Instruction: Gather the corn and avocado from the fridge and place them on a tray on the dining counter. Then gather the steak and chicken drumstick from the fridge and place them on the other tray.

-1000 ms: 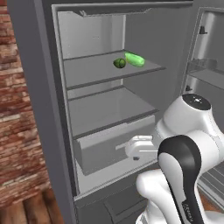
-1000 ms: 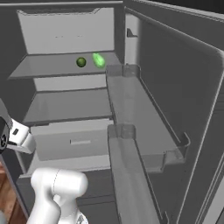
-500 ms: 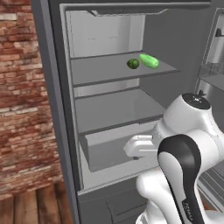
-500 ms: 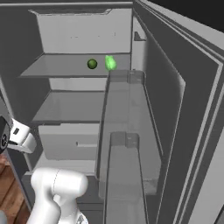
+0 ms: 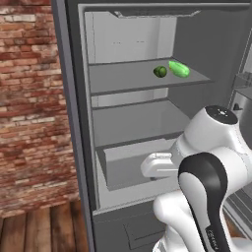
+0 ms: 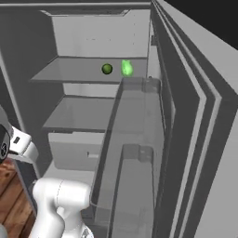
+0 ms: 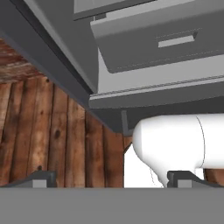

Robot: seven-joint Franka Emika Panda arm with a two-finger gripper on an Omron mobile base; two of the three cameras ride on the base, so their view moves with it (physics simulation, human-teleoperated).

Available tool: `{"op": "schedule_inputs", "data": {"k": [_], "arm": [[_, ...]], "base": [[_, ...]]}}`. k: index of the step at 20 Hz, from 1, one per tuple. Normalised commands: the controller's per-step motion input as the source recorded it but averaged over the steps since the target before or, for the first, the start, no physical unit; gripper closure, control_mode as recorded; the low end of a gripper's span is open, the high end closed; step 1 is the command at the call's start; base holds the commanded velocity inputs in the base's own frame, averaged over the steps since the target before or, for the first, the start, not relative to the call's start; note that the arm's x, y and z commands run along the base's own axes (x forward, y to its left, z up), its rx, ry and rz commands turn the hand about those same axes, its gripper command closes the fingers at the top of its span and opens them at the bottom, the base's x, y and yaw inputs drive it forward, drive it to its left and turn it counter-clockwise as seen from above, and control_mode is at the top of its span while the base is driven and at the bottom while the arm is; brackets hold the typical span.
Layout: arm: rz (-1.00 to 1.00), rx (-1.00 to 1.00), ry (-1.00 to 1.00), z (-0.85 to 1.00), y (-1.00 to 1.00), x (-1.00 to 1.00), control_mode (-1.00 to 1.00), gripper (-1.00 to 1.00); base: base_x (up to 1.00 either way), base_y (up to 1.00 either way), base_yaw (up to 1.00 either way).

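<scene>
On the fridge's upper shelf lie a small dark green round avocado and, right beside it, a light green oblong thing that I take for the corn. My gripper is open with nothing between its fingertips. It hangs low in front of the fridge drawer, well below that shelf, and looks down at the wooden floor. The steak, the chicken drumstick, the trays and the dining counter are out of view.
The fridge stands open, with a bare middle shelf and a shut drawer below it. Its open door with clear bins stands close on the right. A brick wall flanks the fridge on the left.
The whole picture has shifted: the base has moved, so the fridge sits further right in the left base view and the door looms larger in the right one. Shelf items stay put.
</scene>
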Motion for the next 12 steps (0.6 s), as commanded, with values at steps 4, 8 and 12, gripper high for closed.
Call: {"op": "schedule_inputs", "data": {"k": [4, 8, 12], "arm": [[0.0, 0.0, 0.0, 0.0, 0.0, 0.0, 1.0, -1.0], [0.06, -0.01, -0.07, 0.16, -0.01, 0.2, -1.0, -1.0], [-0.02, -0.05, -0.1, 0.65, -0.07, 0.3, -1.0, -1.0]], "base": [[0.67, 0.0, 0.19], [0.31, 0.0, 0.11], [0.0, 0.0, 0.0]]}}
